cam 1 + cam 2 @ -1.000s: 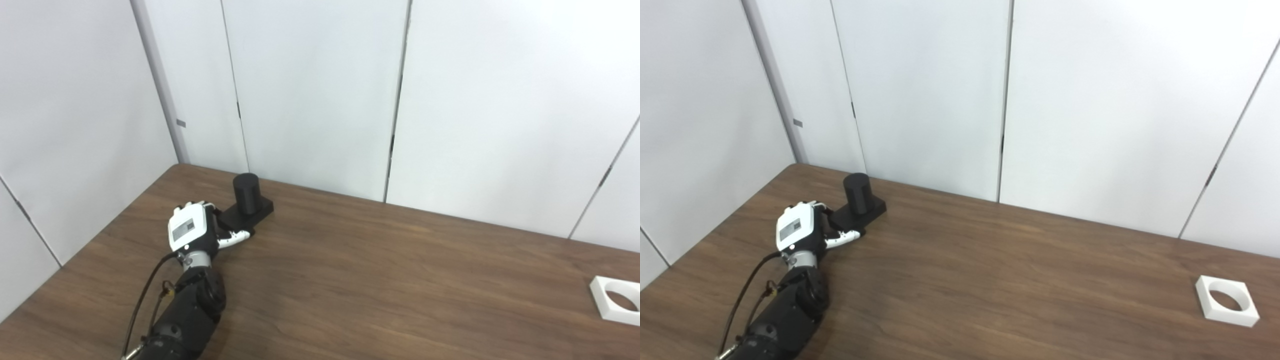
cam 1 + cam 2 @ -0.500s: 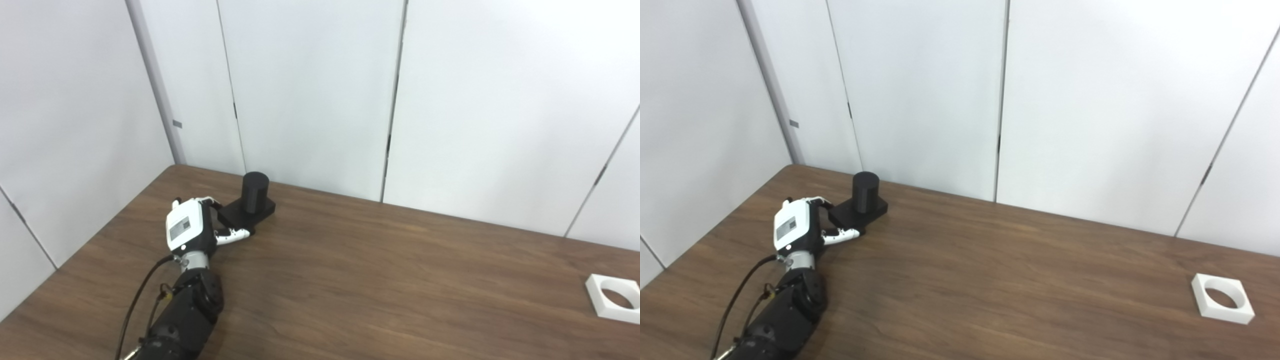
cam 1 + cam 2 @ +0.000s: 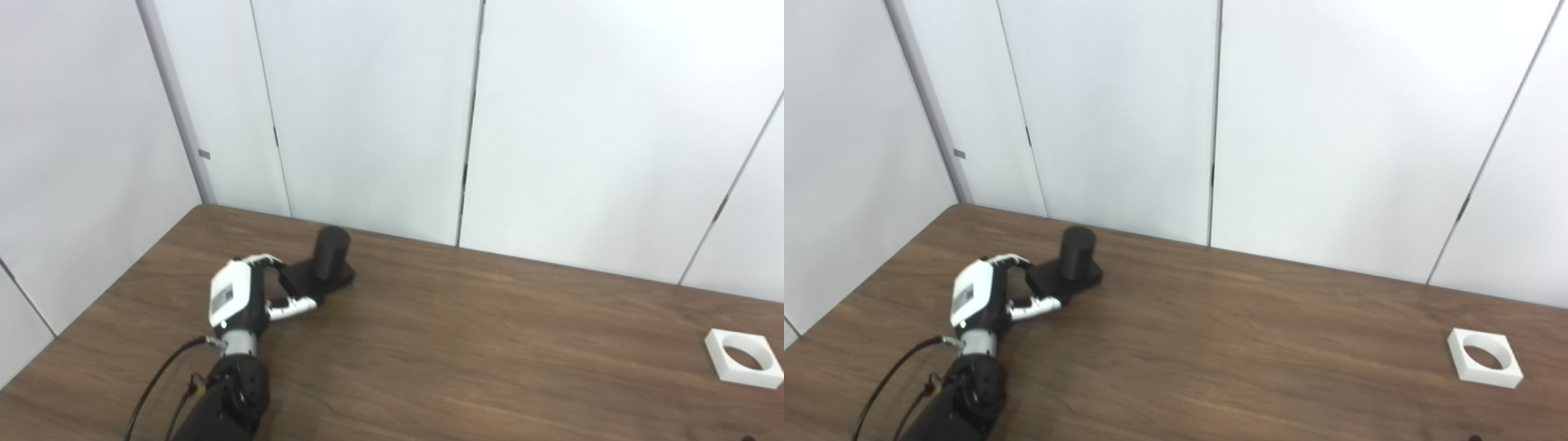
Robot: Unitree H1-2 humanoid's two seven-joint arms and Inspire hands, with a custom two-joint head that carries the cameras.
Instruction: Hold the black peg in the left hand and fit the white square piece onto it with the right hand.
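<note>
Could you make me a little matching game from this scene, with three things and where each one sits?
Things:
1. black peg
2. white square piece
3. left hand

Places:
A. far right of the table, alone
B. left side, fingers at the black base
C. upright on its base near the back wall

Pairs: 1-C, 2-A, 3-B

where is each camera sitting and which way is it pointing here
Left eye view: on the robot's head, looking down and forward over the wooden table toward white wall panels; shows the left hand and its arm at the black peg.
Right eye view: beside it, set slightly right, facing the same way; same left arm shows.
Shared: peg far left, white square piece far right, right hand absent from both.
</note>
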